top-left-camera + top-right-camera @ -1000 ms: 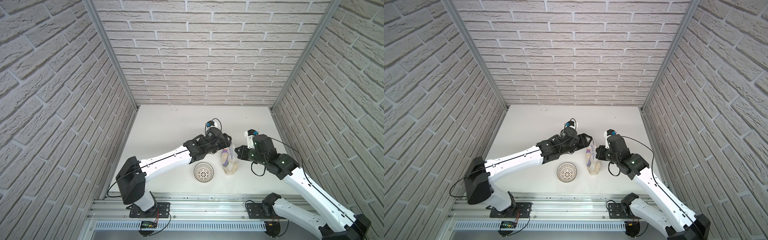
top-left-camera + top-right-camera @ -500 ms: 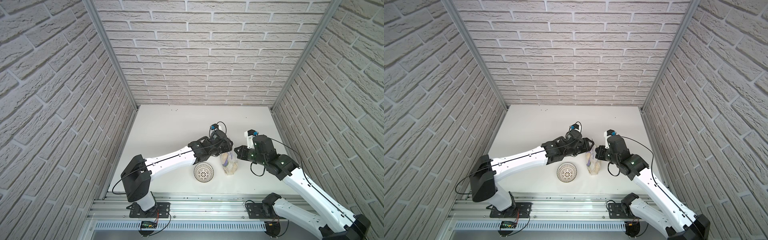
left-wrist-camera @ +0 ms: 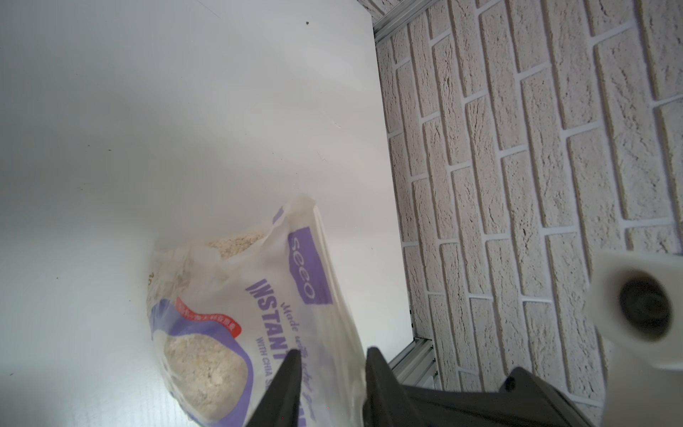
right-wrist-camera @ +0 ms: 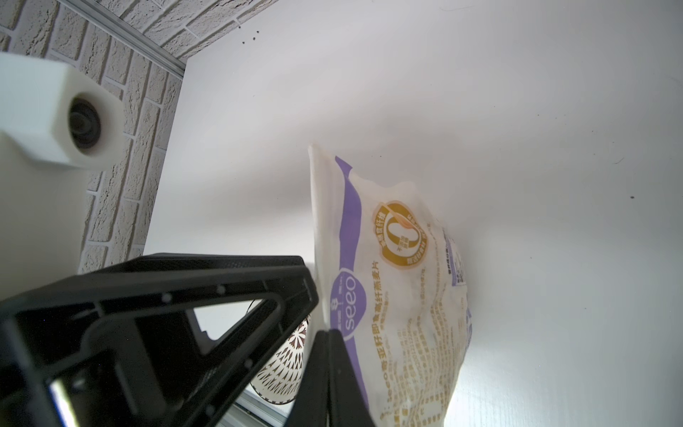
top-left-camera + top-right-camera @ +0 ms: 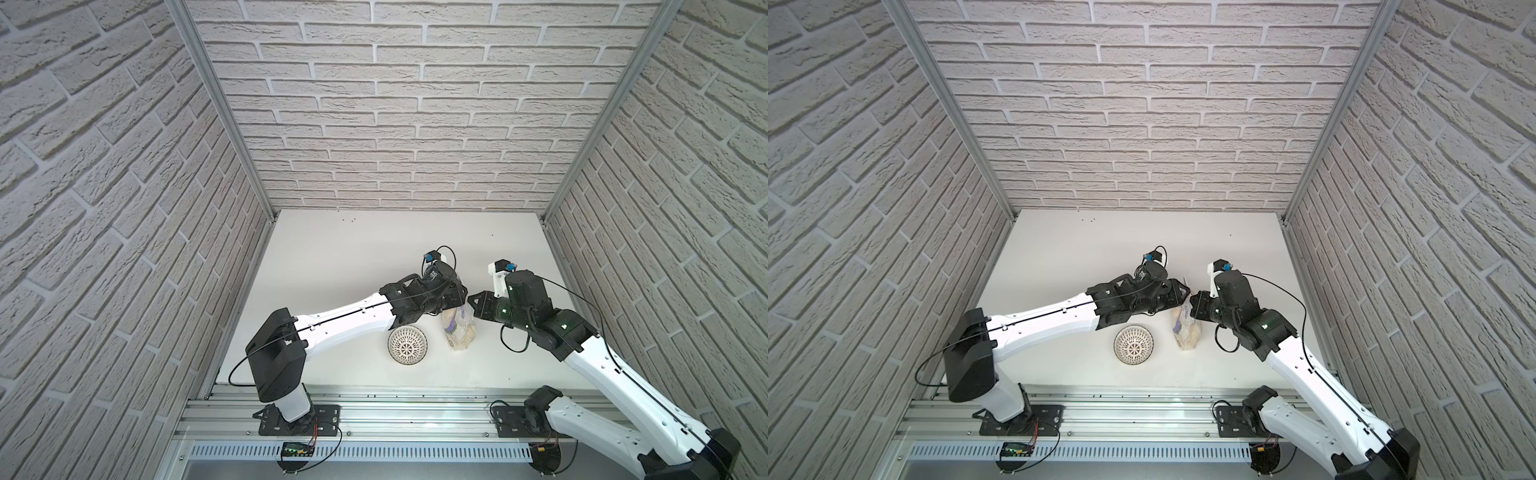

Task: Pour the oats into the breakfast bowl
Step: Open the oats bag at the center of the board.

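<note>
The pouch (image 5: pixel 459 332) (image 5: pixel 1185 328) stands upright on the white table, right of the breakfast bowl (image 5: pixel 407 345) (image 5: pixel 1133 344). The bowl holds nothing. Pale oats (image 3: pixel 207 369) show through the pouch (image 3: pixel 258 314) in the left wrist view. My left gripper (image 3: pixel 332 358) (image 5: pixel 457 297) is open, with one finger on each side of the pouch's upper part. My right gripper (image 4: pixel 325 332) (image 5: pixel 471 300) is shut on the side edge of the pouch (image 4: pixel 399 295). In the right wrist view the left arm's black frame covers part of the bowl (image 4: pixel 284 369).
Brick walls close in the table (image 5: pixel 353 257) at the back and on both sides. An aluminium rail (image 5: pixel 395 411) runs along the front. Each wrist view shows the other arm's white camera mount (image 3: pixel 643 314) (image 4: pixel 55 122) close by.
My left arm has reached right and forward to the pouch's top, and its jaws have narrowed around it. The right arm, pouch and bowl have stayed put.
</note>
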You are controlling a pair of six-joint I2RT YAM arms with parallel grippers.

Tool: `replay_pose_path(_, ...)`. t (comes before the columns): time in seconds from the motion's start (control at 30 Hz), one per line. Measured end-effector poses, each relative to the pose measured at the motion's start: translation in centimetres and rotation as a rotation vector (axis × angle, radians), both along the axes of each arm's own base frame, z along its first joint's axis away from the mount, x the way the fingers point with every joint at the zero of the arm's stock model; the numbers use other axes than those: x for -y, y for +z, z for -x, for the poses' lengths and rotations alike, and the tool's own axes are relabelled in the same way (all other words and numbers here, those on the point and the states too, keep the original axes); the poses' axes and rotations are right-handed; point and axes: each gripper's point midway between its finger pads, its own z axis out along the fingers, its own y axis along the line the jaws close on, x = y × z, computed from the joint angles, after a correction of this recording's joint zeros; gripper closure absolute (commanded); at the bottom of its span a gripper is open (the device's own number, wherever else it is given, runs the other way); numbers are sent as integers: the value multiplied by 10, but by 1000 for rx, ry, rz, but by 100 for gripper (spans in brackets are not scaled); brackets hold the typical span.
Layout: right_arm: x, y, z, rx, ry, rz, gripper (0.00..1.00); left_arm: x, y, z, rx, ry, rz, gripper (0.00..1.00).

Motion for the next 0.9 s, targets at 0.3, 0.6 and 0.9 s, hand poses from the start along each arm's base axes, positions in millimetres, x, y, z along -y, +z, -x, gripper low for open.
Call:
replay_pose_path(0.3, 0, 0, 0, 0, -1, 2, 96, 4, -2, 2, -13, -11, 3, 81)
replay_pose_path(0.6, 2, -1, 0, -3, -5, 7, 96, 2, -3, 3, -17, 2, -14, 99)
replay_pose_path(0.9, 12, 1, -1, 18, -48, 38, 97, -11, -4, 4, -14, 44, -62, 100)
